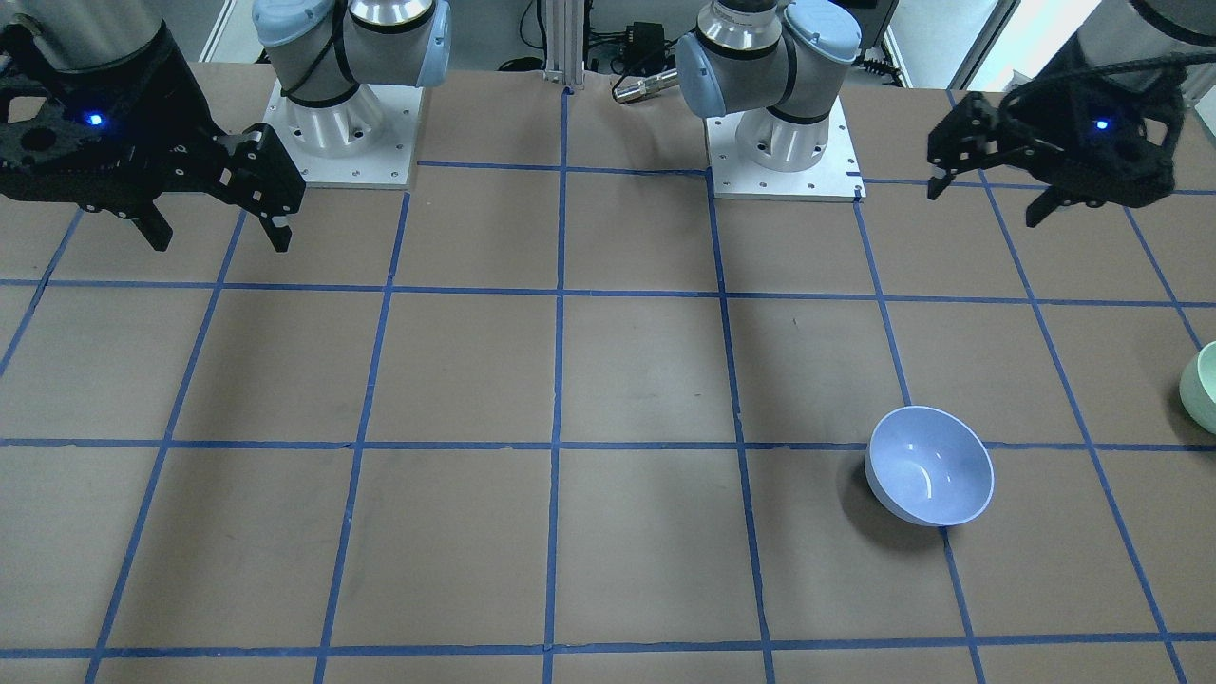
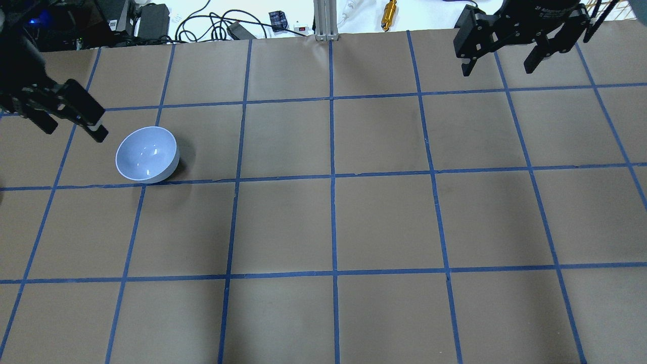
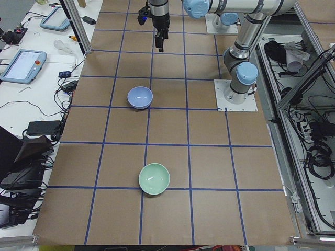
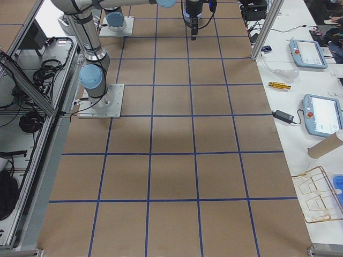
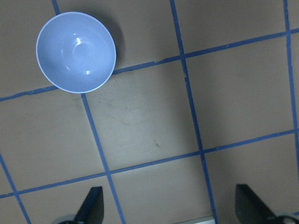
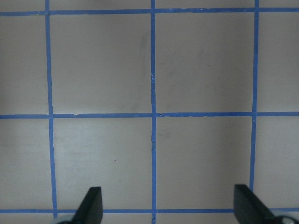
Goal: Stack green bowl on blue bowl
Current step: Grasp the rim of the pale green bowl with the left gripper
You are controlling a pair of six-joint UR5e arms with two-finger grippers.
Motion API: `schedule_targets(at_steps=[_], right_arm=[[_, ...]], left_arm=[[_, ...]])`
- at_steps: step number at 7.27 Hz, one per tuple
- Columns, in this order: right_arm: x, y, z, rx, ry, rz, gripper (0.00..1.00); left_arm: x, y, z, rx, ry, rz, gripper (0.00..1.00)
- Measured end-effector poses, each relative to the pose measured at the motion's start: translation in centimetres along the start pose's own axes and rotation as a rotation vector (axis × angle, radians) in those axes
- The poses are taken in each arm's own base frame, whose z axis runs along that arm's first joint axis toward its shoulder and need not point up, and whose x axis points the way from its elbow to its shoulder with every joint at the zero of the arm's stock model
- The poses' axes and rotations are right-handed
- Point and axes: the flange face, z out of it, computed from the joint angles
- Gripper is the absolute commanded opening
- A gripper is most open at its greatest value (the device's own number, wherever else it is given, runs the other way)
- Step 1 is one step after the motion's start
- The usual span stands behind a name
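Note:
The blue bowl (image 2: pixel 147 154) stands upright on the brown table, on the robot's left side; it also shows in the front view (image 1: pixel 929 465), the left side view (image 3: pixel 140 98) and the left wrist view (image 5: pixel 75 52). The green bowl (image 3: pixel 154 178) stands upright about two grid squares further toward the left end of the table, cut by the front view's right edge (image 1: pixel 1201 388) and out of the overhead view. My left gripper (image 2: pixel 75 132) hangs open and empty above the table beside the blue bowl. My right gripper (image 2: pixel 496 72) hangs open and empty on the far right side.
The table is brown paper with a blue tape grid (image 2: pixel 332 177). The two arm bases (image 1: pixel 342 133) (image 1: pixel 784 142) stand on white plates at the robot's edge. Cables, tablets (image 3: pixel 21 64) and a wire rack (image 4: pixel 320 195) lie on side benches.

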Motion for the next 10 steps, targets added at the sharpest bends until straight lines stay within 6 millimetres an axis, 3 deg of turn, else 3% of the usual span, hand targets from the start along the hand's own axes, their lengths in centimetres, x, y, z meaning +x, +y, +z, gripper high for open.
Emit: schedule_targets(at_steps=[1, 3, 5, 7, 10], right_arm=[[0.0, 0.0, 0.0, 0.0, 0.0, 0.0, 1.0], [0.0, 0.0, 0.0, 0.0, 0.001, -0.001, 1.0], [0.0, 0.0, 0.0, 0.0, 0.001, -0.001, 1.0], [0.0, 0.0, -0.1, 0.001, 0.001, -0.001, 1.0], [0.0, 0.0, -0.1, 0.001, 0.001, -0.001, 1.0]], left_arm=[[-6.3, 2.1, 1.0, -0.005, 0.02, 0.093, 1.0], [-19.4, 6.5, 5.1, 0.012, 0.012, 0.272, 1.0], [-29.8, 9.5, 10.4, -0.002, -0.073, 0.523, 1.0], [-37.9, 12.0, 16.1, 0.005, -0.13, 0.812, 1.0], [-45.1, 16.1, 24.2, 0.085, -0.107, 1.108, 1.0]])
